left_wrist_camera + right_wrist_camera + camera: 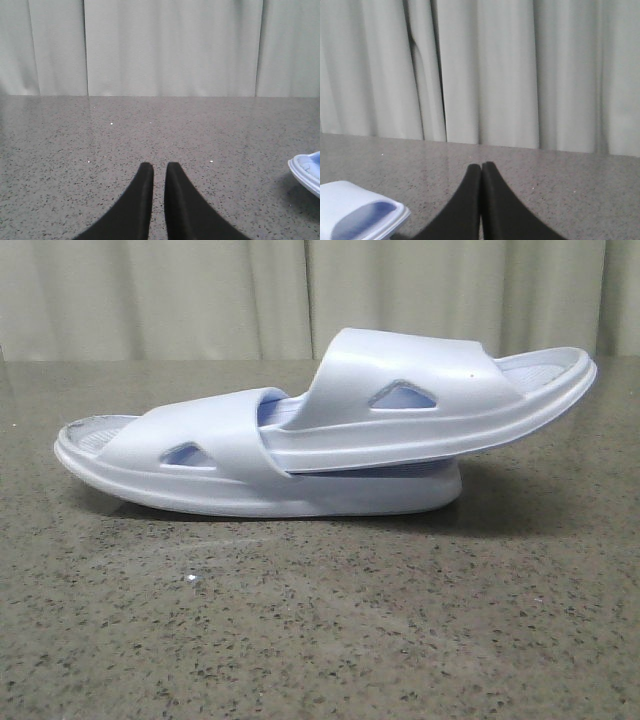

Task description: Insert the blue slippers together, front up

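Blue slippers (300,445): back end of upper one hidden under lower one's strap in front view, mid frame. Cut by right edge in left wrist view (307,172), one end only; cut by lower left corner in right wrist view (355,210). Both arms unseen in front view.

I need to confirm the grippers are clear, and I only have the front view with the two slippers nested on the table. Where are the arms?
Observer: The left gripper hangs over bare table, holding nothing.
Operator: Are its fingers closed?
Observer: Nearly; a thin gap shows between the fingertips.
Operator: And the right one?
Observer: The right gripper is shut and empty, with an end of one of the blue slippers beside it, not touching.
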### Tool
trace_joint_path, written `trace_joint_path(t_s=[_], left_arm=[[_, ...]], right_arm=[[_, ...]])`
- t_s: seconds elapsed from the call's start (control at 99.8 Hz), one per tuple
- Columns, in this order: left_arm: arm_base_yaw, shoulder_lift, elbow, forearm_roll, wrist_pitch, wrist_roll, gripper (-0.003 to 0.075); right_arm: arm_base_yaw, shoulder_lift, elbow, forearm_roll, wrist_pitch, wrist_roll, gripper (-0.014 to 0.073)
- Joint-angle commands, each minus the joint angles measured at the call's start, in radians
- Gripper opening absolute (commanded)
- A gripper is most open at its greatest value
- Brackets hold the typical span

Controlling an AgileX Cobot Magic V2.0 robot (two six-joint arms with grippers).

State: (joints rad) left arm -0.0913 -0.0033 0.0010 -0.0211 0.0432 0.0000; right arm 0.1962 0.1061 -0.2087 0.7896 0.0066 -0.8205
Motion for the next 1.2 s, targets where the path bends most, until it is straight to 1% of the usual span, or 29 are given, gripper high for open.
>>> trace_joint_path(t_s=[0.0,0.05,0.12,0.261,0.271,0.291,0.401,0.501,0.591,0.712,0.852,1.032,1.132,1.193], left_arm=[[-0.008,-0.031,0.009,-0.009,-0.067,-0.008,0.0016],[-0.008,-0.031,0.009,-0.009,-0.067,-0.008,0.0016],[-0.008,-0.031,0.009,-0.009,-0.067,-0.008,0.0016],[-0.008,-0.031,0.009,-0.009,-0.067,-0.008,0.0016],[-0.008,-0.031,0.009,-0.009,-0.067,-0.008,0.0016],[-0.008,-0.031,0.009,-0.009,-0.067,-0.008,0.0016],[-0.008,-0.031,0.009,-0.009,-0.067,-0.008,0.0016],[-0.008,-0.031,0.009,-0.009,-0.067,-0.008,0.0016],[-0.008,-0.031,0.009,-0.009,-0.067,-0.008,0.0016],[-0.008,-0.031,0.009,-0.009,-0.067,-0.008,0.0016],[-0.008,-0.031,0.009,-0.009,-0.067,-0.008,0.0016],[-0.008,-0.031,0.009,-0.009,-0.067,-0.008,0.0016],[-0.008,-0.031,0.009,-0.009,-0.067,-0.008,0.0016],[-0.008,-0.031,0.009,-0.009,-0.067,-0.008,0.0016]], right_arm=[[-0.005,0.01,-0.025,-0.154,-0.007,0.164,-0.0107],[-0.005,0.01,-0.025,-0.26,-0.007,0.295,-0.0107],[-0.005,0.01,-0.025,-0.401,0.001,0.442,-0.0107],[-0.007,0.01,-0.02,-0.637,0.001,0.655,-0.0107],[-0.007,0.01,-0.02,-0.648,0.001,0.655,-0.0107],[-0.013,0.01,-0.015,-0.693,0.001,0.7,-0.0107],[-0.061,0.01,0.012,-0.801,-0.001,0.85,-0.0107],[-0.119,0.01,0.046,-0.81,-0.007,0.895,-0.0107],[-0.144,-0.006,0.079,-0.813,-0.007,0.907,-0.0107],[-0.145,-0.059,0.123,-0.85,-0.025,0.933,-0.0107],[-0.147,-0.14,0.175,-0.859,-0.041,0.933,-0.0107],[-0.151,-0.136,0.213,-0.871,-0.059,0.951,-0.0107],[-0.151,-0.136,0.24,-0.871,-0.097,0.962,-0.0107],[-0.151,-0.136,0.24,-0.871,-0.084,0.963,-0.0107]])
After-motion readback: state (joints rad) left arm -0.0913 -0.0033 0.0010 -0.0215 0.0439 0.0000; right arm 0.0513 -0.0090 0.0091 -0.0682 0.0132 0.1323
